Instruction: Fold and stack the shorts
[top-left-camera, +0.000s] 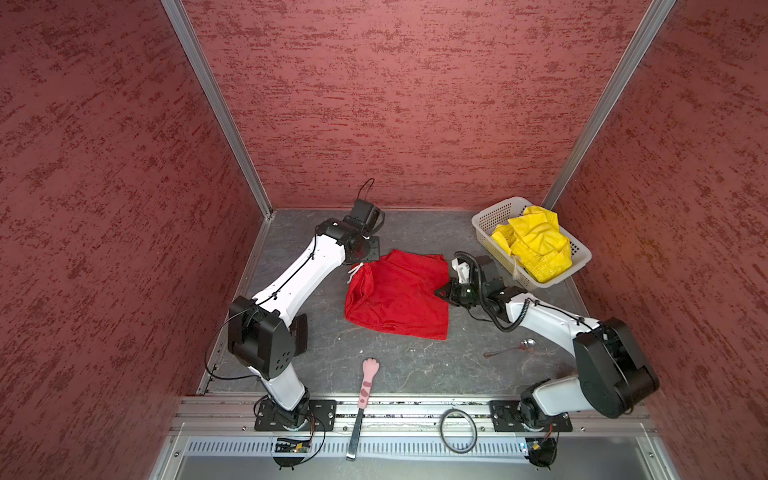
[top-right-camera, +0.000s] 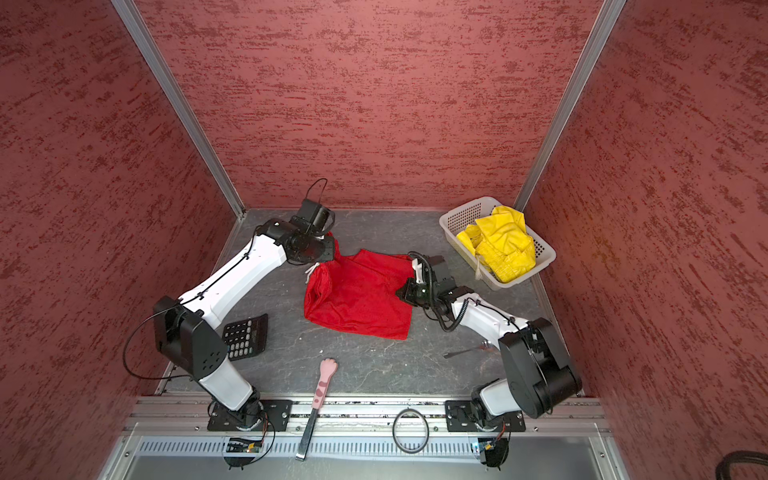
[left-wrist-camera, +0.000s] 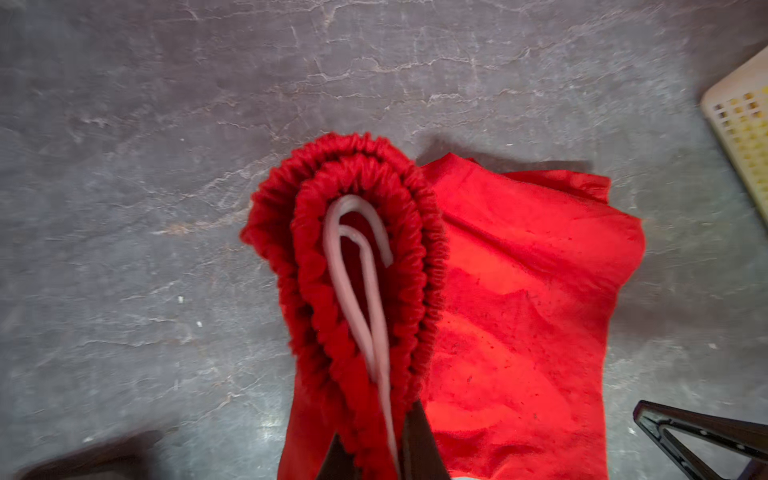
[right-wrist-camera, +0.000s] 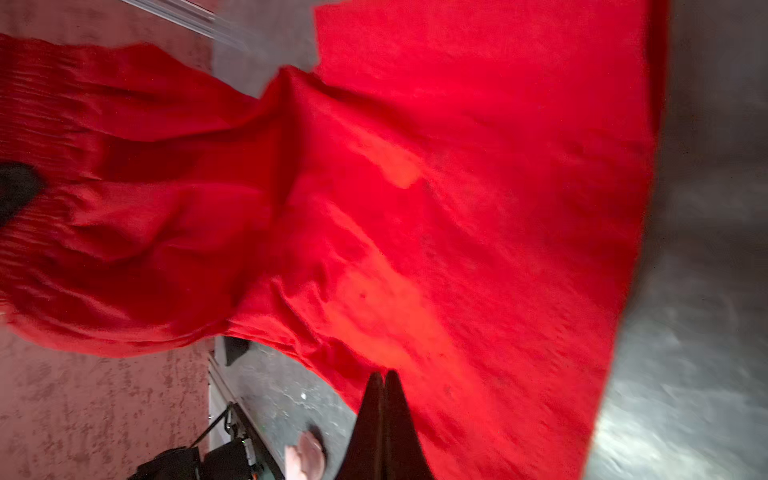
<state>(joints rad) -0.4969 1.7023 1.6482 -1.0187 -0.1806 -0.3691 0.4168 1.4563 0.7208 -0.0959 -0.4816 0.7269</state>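
A calculator (top-right-camera: 246, 337) lies beside the left arm (key markings too small to read). The left gripper (left-wrist-camera: 378, 440) pinches the red shorts (top-left-camera: 399, 295), which lie mid-tabletop (top-left-camera: 415, 365), at the gathered waistband, drawstring (left-wrist-camera: 376, 345) included. The right gripper (right-wrist-camera: 384, 380), clenched, is empty above the shorts near their opposite edge. The yellow shorts (top-left-camera: 536, 245) sit crumpled in the white basket (top-left-camera: 490, 212).

the left arm (top-left-camera: 303, 270) and the right arm (top-left-camera: 544, 316) have smooth white shells between boxy black joints. thin black cables run along them, and a ribbed hose (top-left-camera: 481, 270) loops behind the black, pointed fingers (right-wrist-camera: 399, 419). black base plates (top-left-camera: 326, 415) carry silver screws.
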